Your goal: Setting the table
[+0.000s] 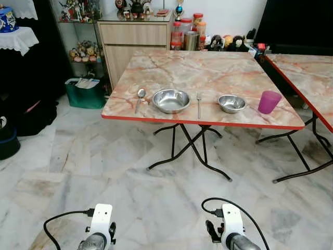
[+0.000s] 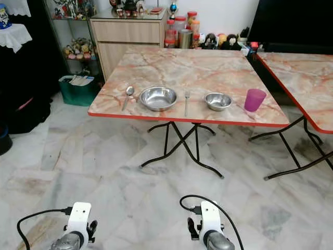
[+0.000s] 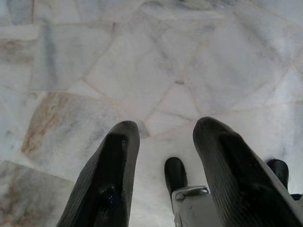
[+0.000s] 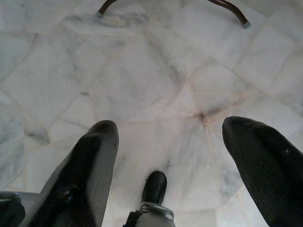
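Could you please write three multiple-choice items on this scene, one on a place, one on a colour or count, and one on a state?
1. Where does the fork lie?
A. Between the large bowl and the small bowl
B. Inside the large bowl
C. On the floor

2. What colour is the cup?
A. Green
B. Purple
C. White

3. How are the left end effector and right end effector?
A. Both open, holding nothing
B. Both shut on spoons
C. One shut on the cup

Answers:
1. A, the fork lies on the table between the two steel bowls.
2. B, the cup at the row's right end is purple.
3. A, each wrist view shows spread fingers over bare floor.
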### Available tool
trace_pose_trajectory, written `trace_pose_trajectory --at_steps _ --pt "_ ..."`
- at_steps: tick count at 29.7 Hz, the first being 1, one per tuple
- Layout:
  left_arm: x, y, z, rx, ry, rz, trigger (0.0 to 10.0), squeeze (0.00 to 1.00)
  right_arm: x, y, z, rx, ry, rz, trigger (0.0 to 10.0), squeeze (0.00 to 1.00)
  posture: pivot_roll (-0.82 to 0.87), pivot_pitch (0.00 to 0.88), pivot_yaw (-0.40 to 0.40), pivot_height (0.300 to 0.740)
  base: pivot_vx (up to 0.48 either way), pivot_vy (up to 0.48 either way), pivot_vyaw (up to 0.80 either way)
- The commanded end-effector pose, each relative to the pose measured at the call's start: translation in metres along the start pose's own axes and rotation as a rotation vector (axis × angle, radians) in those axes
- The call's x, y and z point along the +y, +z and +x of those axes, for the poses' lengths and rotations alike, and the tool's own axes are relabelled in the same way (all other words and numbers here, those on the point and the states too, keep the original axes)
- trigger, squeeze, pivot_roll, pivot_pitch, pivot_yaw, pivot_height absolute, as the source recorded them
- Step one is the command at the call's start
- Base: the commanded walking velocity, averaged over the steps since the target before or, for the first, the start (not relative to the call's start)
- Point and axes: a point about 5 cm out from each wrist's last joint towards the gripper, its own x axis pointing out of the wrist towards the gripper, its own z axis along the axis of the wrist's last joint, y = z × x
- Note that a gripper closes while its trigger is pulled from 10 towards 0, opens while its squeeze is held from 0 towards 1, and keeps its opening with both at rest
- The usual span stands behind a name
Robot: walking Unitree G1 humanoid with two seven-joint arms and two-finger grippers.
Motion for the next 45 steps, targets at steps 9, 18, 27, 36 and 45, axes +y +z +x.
trace_pose_trajectory --at_steps 9,18,27,36,45 --pt "0.0000 -0.0002 0.0001 0.003 0.003 -0.010 10.0 0.00 -0.0025 0.0055 0.0006 -0.018 -0.014 0.001 10.0 0.00 0.02 0.000 -0.033 0.740 0.108 0.000 -0.13" --pt "-0.0022 0.0015 0.0006 -0.001 -0.006 -0.008 10.0 0.00 -0.0013 0.0057 0.0008 -0.017 -0.010 0.001 10.0 0.00 0.02 0.000 -0.032 0.740 0.243 0.000 0.00" --pt "-0.0012 0.0007 0.0003 0.000 -0.002 -0.010 10.0 0.00 -0.0027 0.0057 0.0005 -0.019 -0.014 -0.016 10.0 0.00 0.02 0.000 -0.032 0.740 0.285 0.000 0.00" --pt "-0.0013 0.0021 0.0006 -0.005 -0.002 -0.011 10.0 0.00 -0.0014 0.0084 0.0011 -0.031 -0.015 -0.012 10.0 0.00 0.02 0.000 -0.032 0.740 0.305 0.000 0.13" --pt "-0.0028 0.0014 0.0003 -0.007 -0.012 -0.005 10.0 0.00 -0.0032 0.0052 0.0003 -0.024 -0.024 -0.009 10.0 0.00 0.02 0.000 -0.029 0.740 0.312 0.000 0.00"
